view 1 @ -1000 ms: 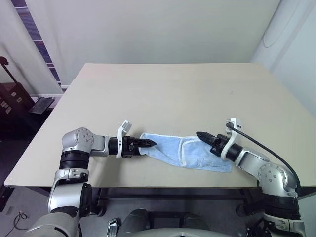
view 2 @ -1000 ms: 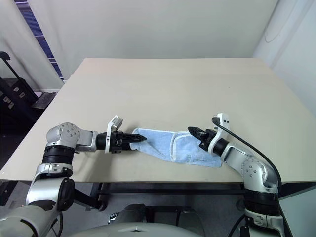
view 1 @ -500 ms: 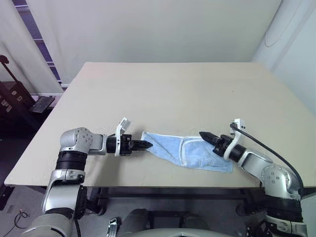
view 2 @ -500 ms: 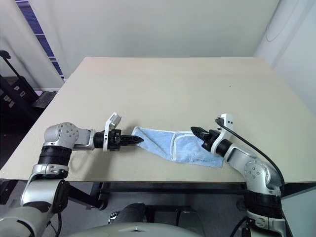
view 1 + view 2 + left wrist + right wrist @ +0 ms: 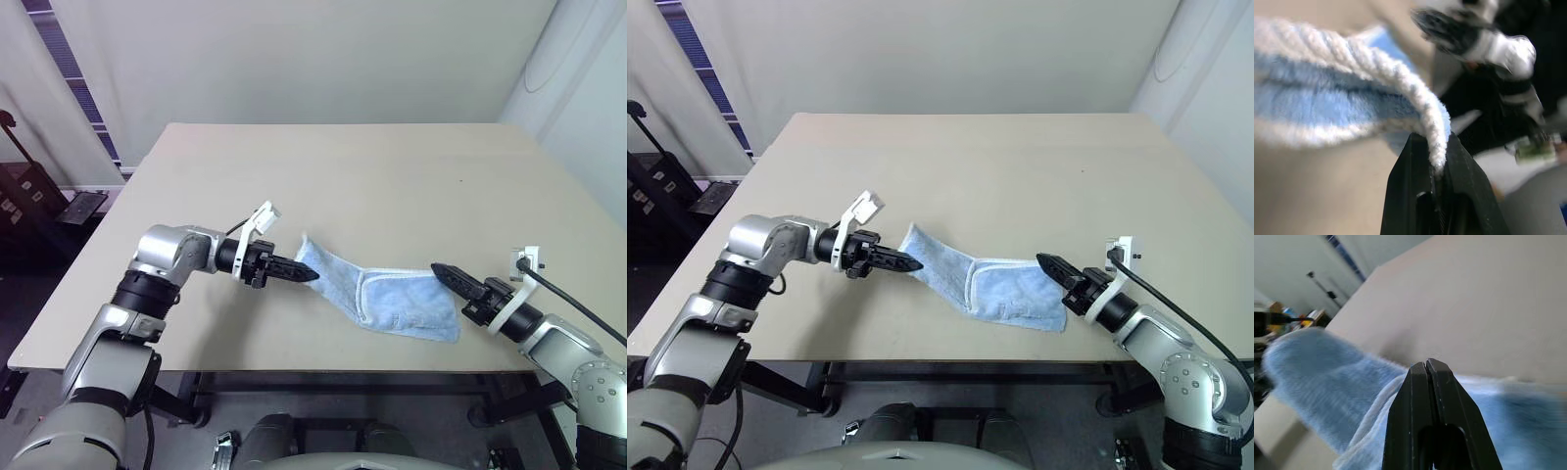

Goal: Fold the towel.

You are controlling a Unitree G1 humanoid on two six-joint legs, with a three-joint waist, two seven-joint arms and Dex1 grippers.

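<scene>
Towel (image 5: 1347, 93) corner hidden between left gripper (image 5: 1436, 169) fingers; blurred beyond. Dark clutter (image 5: 39, 196) beside table (image 5: 343, 166) cut off, unidentifiable.

Towel (image 5: 392, 304): soft fluffy terry cloth (corded whitish hem). Table (image 5: 372, 186): smooth matt beige top.

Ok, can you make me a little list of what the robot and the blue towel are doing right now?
Towel: towel is light blue with a whitish hem, partly folded over, most of it lying on the table.
Left gripper: left gripper has its jaws shut on the towel's hem, holding that end up off the table.
Right gripper: right gripper has its jaws shut with nothing between them, beside the towel's other end.
Fold: not finished; the towel is stretched out long between the two grippers.
</scene>
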